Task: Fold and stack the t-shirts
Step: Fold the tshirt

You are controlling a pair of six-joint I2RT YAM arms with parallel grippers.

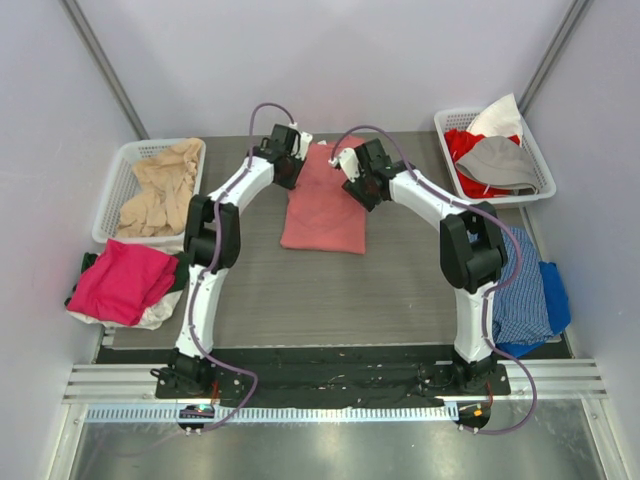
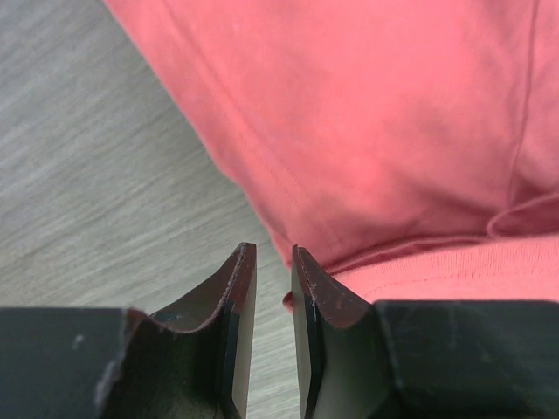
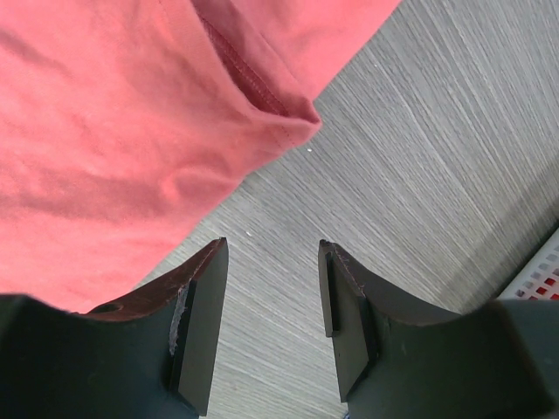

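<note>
1. Salmon-red t-shirt (image 1: pixel 322 210) lies in the middle of the table (image 1: pixel 400 290), partly folded into a narrow oblong, with its long axis running near to far.
2. Left gripper (image 1: pixel 292 155) is at the shirt's left edge, about midway along. In its wrist view the jaws are parted only a sliver, with bare table showing between them and no cloth pinched. The hem is just beyond the fingertips (image 2: pixel 301 262) and the cloth spreads away to the scene's right.
3. Right gripper (image 1: pixel 352 170) is at the right edge. Its jaws stand clearly apart over bare table and hold nothing. The shirt's edge lies to its left, with a hemmed corner a little ahead of the tips.
4. Both grippers flank the shirt's middle. The near end is well apart from either.
5. Judgement: the left tips are nearer to cloth than the right. The right needs a shift leftward onto the edge before closing.
6. Judgement: with both far corners taken, the fold would run along the long axis, far end carried toward the near end.
</note>
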